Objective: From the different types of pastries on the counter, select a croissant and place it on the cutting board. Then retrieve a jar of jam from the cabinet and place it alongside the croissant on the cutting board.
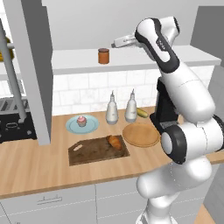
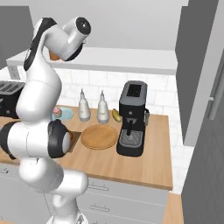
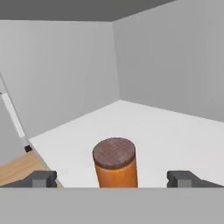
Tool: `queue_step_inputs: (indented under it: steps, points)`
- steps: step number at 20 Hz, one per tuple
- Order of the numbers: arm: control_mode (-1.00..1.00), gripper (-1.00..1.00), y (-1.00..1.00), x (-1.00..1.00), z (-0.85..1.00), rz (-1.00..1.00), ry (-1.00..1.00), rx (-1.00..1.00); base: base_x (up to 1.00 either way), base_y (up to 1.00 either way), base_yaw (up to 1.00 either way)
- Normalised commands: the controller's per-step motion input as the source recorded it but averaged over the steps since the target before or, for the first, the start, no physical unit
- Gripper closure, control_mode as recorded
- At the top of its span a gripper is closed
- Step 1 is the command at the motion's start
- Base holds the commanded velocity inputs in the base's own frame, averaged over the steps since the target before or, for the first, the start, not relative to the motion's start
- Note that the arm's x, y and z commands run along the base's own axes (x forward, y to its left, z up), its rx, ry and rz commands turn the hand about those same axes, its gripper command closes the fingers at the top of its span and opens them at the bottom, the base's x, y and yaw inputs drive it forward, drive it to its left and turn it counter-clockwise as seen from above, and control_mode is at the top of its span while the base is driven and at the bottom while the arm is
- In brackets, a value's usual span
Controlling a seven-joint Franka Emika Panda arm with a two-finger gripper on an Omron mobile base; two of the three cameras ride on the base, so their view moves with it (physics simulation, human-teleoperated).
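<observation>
- Left base view: you see the croissant [image 1: 115, 141] lying on the cutting board [image 1: 94, 152], and the jar of jam [image 1: 103, 56] upright on the cabinet [image 1: 78, 60] shelf, with the gripper [image 1: 117, 43] near it to the right.
- Right base view: your arm hides most of the jar; the tan plate [image 2: 99, 137] sits beside the coffee machine [image 2: 132, 119].
- Hand view: your fingers [image 3: 40, 178] are spread wide, the jar centred ahead of them, not gripped.

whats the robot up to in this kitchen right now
The golden-brown croissant already lies on the dark brown wooden cutting board. The white arm is reaching up to the white cabinet shelf, its end effector open just short of the small reddish-brown jam jar, not yet closed on it.
</observation>
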Motion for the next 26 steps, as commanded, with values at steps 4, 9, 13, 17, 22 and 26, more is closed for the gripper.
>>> queue_step_inputs:
  steps: [4,9,13,17,22,26]
  points:
    - [-1.00,-1.00,0.00,0.19,0.00,0.00,-0.01,0.00,0.00,0.00,0.00]
    - [-1.00,-1.00,0.07,0.15,-0.17,0.02,-0.11,0.00,0.00,0.00,0.00]
    - [-1.00,-1.00,0.11,0.25,-0.35,0.02,-0.02,0.00,0.00,0.00,0.00]
    - [-1.00,-1.00,0.10,0.29,-0.26,0.01,0.02,0.00,0.00,0.00,0.00]
    - [-1.00,-1.00,0.18,0.20,-0.06,0.01,0.00,0.00,0.00,0.00,0.00]
    - [-1.00,-1.00,0.22,0.14,-0.08,0.03,0.01,0.00,0.00,0.00,0.00]
